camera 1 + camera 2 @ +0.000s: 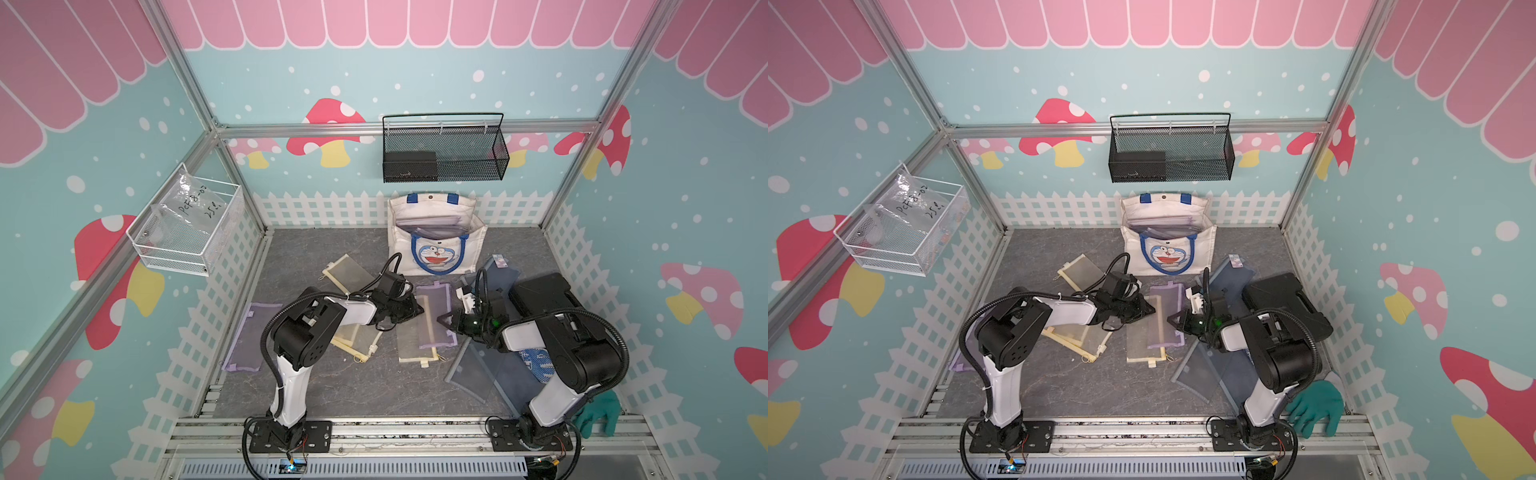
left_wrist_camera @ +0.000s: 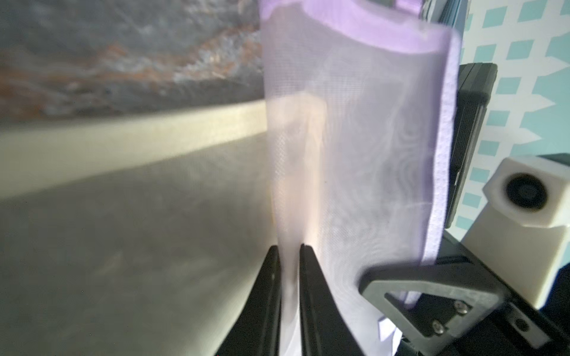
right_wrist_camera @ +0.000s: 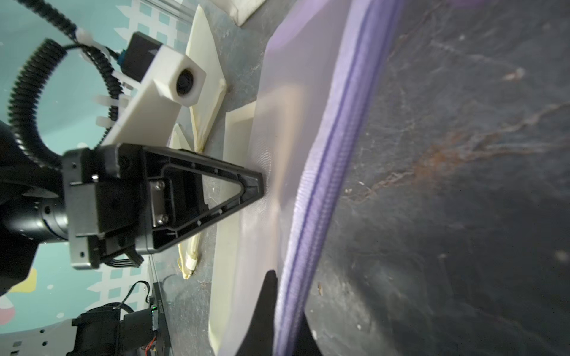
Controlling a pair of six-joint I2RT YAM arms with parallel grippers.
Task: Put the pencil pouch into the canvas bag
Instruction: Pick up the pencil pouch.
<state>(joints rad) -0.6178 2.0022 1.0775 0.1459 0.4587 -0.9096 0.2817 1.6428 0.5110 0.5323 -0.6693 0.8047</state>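
Your left gripper [image 2: 289, 246] and right gripper [image 3: 285, 274] each pinch an opposite long edge of the purple mesh pencil pouch [image 1: 434, 318] mid-table, presumably to lift it flat toward the open canvas bag [image 1: 436, 245] at the back edge.

From where I stand there is one cream-white boxy canvas bag with blue handles [image 1: 436, 245] at the worktop's back edge. The purple-trimmed mesh pencil pouch [image 1: 436, 316] comes twice: one mid-worktop, another [image 1: 249, 336] near the left edge. Cream-trimmed mesh pouches number at least three [image 1: 347, 272] [image 1: 359, 338] [image 1: 415, 349]; the pile under the left arm may hide a fourth. I make out at least two grey-blue mesh pouches [image 1: 500, 274] [image 1: 473, 368] toward the right edge. There is one black hard case [image 1: 544, 295], one green glove [image 1: 598, 411], one black wire-mesh basket [image 1: 442, 149], one white wire basket [image 1: 187, 232] and two robot arms [image 1: 291, 374] [image 1: 557, 395].
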